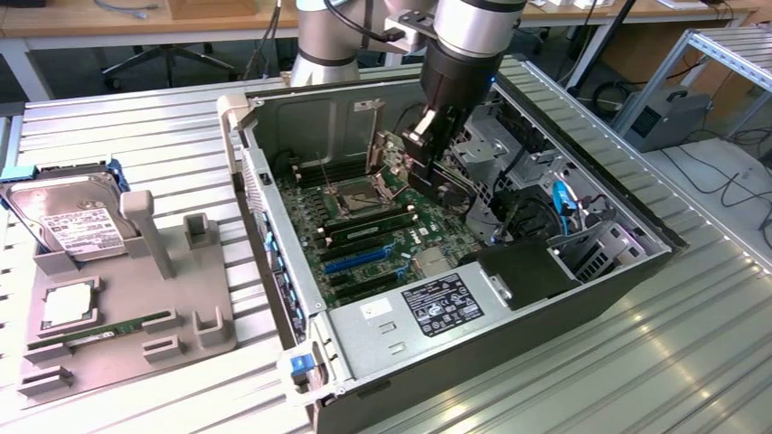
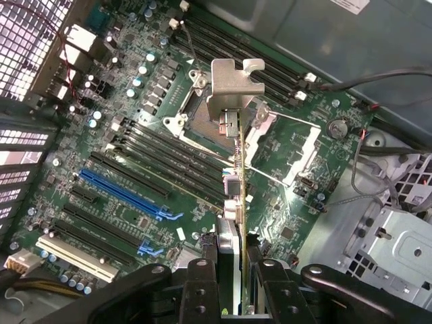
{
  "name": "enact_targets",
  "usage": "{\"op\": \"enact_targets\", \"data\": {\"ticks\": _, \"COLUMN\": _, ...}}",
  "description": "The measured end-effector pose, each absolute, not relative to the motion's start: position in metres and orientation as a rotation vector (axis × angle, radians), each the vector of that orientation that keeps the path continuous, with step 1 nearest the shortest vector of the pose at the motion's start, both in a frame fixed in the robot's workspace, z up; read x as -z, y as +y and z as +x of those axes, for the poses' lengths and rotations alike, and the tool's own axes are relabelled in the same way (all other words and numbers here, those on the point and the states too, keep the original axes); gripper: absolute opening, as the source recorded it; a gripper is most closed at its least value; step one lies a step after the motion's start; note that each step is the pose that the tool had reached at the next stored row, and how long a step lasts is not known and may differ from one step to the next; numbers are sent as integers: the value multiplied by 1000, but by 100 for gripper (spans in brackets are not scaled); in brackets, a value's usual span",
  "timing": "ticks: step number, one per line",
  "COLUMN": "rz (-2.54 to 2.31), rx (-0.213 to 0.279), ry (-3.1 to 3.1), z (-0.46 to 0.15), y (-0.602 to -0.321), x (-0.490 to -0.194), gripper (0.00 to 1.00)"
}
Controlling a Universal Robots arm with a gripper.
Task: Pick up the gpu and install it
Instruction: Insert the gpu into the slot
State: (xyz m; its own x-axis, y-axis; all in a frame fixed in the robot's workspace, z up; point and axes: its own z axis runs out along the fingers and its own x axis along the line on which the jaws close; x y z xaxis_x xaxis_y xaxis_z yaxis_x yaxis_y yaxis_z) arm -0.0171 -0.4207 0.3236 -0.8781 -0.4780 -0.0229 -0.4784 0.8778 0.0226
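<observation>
Clamped partway closed, the black pincer grips the gpu between its two flat fingers, one on each face of the thin card. The wrist view sees the gpu edge-on: a narrow dark green board, with its bent silver metal bracket at the end far from the pincer. The card hangs above the green motherboard and touches no slot. It crosses over the square, metal-framed CPU socket and a bank of long black memory slots. One long blue expansion slot and one white slot lie apart from it on the board.

In the exterior view the pincer holds the gpu inside the open grey steel computer case, which lies on a ribbed metal table. To the exterior view's left, a grey moulded fixture carries a boxy silver hard drive and a narrow green memory stick.
</observation>
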Motion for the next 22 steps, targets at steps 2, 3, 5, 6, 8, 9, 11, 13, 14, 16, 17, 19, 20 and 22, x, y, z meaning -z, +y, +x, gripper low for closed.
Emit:
{"op": "enact_targets", "data": {"ticks": 2, "rz": -780, "rx": -43, "ry": 3026, "z": -17, "y": -421, "x": -324, "gripper": 27}}
{"op": "enact_targets", "data": {"ticks": 3, "rz": -783, "rx": -43, "ry": 3025, "z": -17, "y": -421, "x": -323, "gripper": 27}}
{"op": "enact_targets", "data": {"ticks": 5, "rz": -792, "rx": -43, "ry": 3023, "z": -17, "y": -421, "x": -323, "gripper": 27}}
{"op": "enact_targets", "data": {"ticks": 6, "rz": -799, "rx": -43, "ry": 3021, "z": -17, "y": -421, "x": -323, "gripper": 27}}
{"op": "enact_targets", "data": {"ticks": 8, "rz": -808, "rx": -42, "ry": 3019, "z": -17, "y": -421, "x": -323, "gripper": 27}}
{"op": "enact_targets", "data": {"ticks": 9, "rz": -813, "rx": -42, "ry": 3018, "z": -17, "y": -421, "x": -323, "gripper": 27}}
{"op": "enact_targets", "data": {"ticks": 11, "rz": -821, "rx": -42, "ry": 3015, "z": -17, "y": -421, "x": -323, "gripper": 27}}
{"op": "enact_targets", "data": {"ticks": 13, "rz": -830, "rx": -42, "ry": 3013, "z": -17, "y": -421, "x": -323, "gripper": 27}}
{"op": "enact_targets", "data": {"ticks": 14, "rz": -834, "rx": -42, "ry": 3012, "z": -17, "y": -421, "x": -323, "gripper": 27}}
{"op": "enact_targets", "data": {"ticks": 16, "rz": -847, "rx": -42, "ry": 3009, "z": -17, "y": -421, "x": -323, "gripper": 27}}
{"op": "enact_targets", "data": {"ticks": 17, "rz": -851, "rx": -42, "ry": 3008, "z": -17, "y": -421, "x": -323, "gripper": 27}}
{"op": "enact_targets", "data": {"ticks": 19, "rz": -859, "rx": -42, "ry": 3005, "z": -17, "y": -421, "x": -323, "gripper": 27}}
{"op": "enact_targets", "data": {"ticks": 20, "rz": -863, "rx": -42, "ry": 3004, "z": -17, "y": -421, "x": -323, "gripper": 27}}
{"op": "enact_targets", "data": {"ticks": 22, "rz": -872, "rx": -42, "ry": 3002, "z": -17, "y": -421, "x": -323, "gripper": 27}}
